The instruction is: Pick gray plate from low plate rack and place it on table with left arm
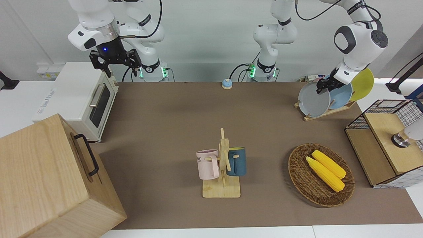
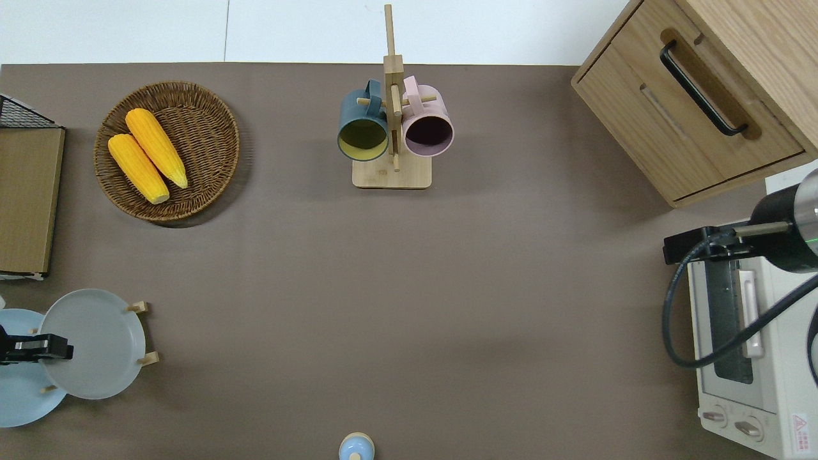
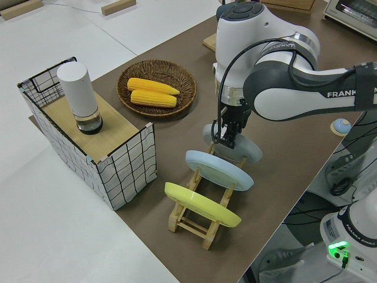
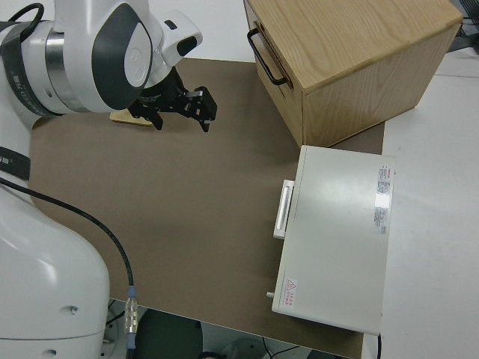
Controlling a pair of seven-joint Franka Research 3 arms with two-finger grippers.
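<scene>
Gray plate [image 1: 313, 99] leans in the low plate rack [image 1: 325, 113] — left gripper [image 1: 325, 87] fingers straddling its upper rim, apparently closed on it

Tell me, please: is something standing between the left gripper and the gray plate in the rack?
Nothing visible does. The left gripper is already at the upper rim of the gray plate, which leans in the low plate rack. The light-blue plate stands in the next slot, not between them.

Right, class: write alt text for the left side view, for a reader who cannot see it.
The left gripper is at the upper rim of the gray plate, which still stands in the low plate rack on the table. A light-blue plate and a yellow plate stand in the same rack, with a basket of corn nearby.
</scene>
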